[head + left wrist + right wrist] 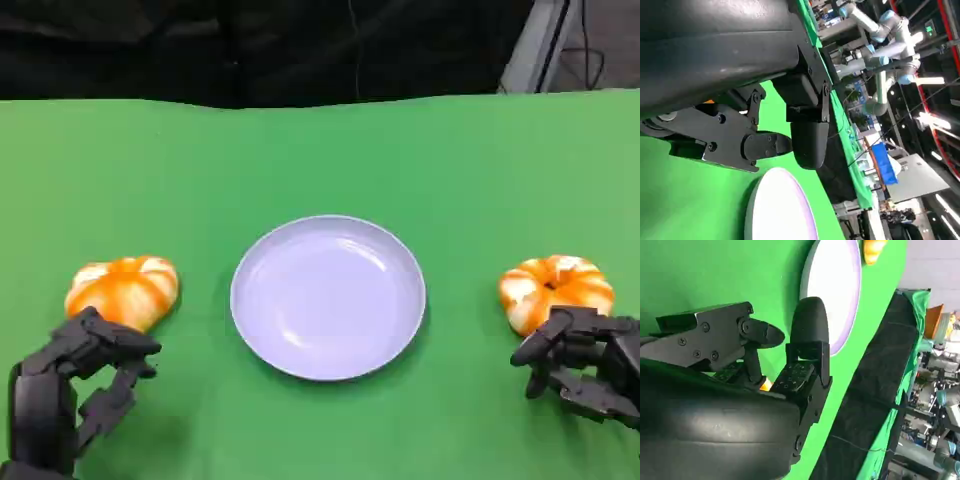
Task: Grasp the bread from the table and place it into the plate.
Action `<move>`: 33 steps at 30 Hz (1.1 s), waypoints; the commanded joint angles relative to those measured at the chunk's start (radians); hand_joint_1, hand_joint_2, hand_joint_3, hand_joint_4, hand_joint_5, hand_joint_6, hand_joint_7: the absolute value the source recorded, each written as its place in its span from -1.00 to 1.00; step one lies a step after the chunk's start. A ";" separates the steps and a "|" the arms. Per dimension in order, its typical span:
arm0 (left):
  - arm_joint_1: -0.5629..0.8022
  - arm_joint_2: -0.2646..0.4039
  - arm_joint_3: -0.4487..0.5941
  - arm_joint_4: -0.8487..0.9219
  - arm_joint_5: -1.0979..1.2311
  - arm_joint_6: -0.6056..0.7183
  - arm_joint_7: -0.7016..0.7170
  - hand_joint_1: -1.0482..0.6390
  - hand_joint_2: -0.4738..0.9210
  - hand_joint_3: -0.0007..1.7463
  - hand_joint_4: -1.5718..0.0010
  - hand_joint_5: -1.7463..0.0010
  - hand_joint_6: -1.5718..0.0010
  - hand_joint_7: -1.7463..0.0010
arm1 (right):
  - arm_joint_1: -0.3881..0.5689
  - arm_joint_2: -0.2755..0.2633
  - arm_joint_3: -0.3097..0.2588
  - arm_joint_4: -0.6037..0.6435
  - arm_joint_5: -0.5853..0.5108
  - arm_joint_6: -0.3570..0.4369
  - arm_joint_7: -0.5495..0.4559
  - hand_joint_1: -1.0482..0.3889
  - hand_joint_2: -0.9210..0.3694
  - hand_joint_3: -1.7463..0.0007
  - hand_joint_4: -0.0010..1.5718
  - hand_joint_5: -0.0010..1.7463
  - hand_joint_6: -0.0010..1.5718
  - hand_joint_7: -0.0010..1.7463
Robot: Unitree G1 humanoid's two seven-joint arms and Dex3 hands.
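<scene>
A pale lilac plate (330,298) lies in the middle of the green table. One orange-and-white glazed bread (122,290) sits to its left, a second bread (556,288) to its right. My left hand (85,375) is at the near side of the left bread, fingers nearly closed and pointing right, past it, holding nothing. My right hand (580,365) sits just in front of the right bread, fingertips at its near edge, not closed around it. In the left wrist view, the left hand (765,130) hovers short of the plate (780,210). The right wrist view shows the right hand (775,355), the plate (832,280) and the far bread (872,250).
The green cloth (320,160) covers the whole table, with a dark backdrop behind its far edge. Other robot arms (885,30) and equipment stand beyond the table in the left wrist view.
</scene>
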 commanded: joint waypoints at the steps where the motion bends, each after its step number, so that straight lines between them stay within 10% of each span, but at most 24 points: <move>1: 0.000 0.009 0.009 0.001 -0.006 -0.013 0.001 0.16 1.00 -0.51 -0.04 -0.63 -0.10 -0.34 | -0.011 -0.025 -0.008 0.006 0.004 -0.005 -0.008 0.54 -0.90 0.36 0.13 0.56 0.22 0.06; 25: 0.001 0.022 0.001 -0.002 0.003 -0.024 -0.019 0.17 1.00 -0.49 -0.04 -0.53 -0.09 -0.30 | -0.010 -0.022 -0.009 0.003 0.009 -0.002 -0.001 0.55 -0.92 0.38 0.13 0.56 0.21 0.06; 31: -0.003 0.039 -0.011 0.014 0.032 -0.066 -0.025 0.18 1.00 -0.50 0.00 -0.27 -0.14 -0.03 | -0.007 -0.023 -0.007 0.005 0.003 -0.009 -0.009 0.54 -0.90 0.36 0.13 0.57 0.22 0.07; 33: -0.004 0.044 -0.010 0.019 0.047 -0.078 -0.016 0.13 1.00 -0.56 -0.05 0.02 -0.27 0.40 | -0.006 -0.023 -0.007 0.004 0.002 -0.009 -0.010 0.54 -0.89 0.35 0.14 0.57 0.22 0.07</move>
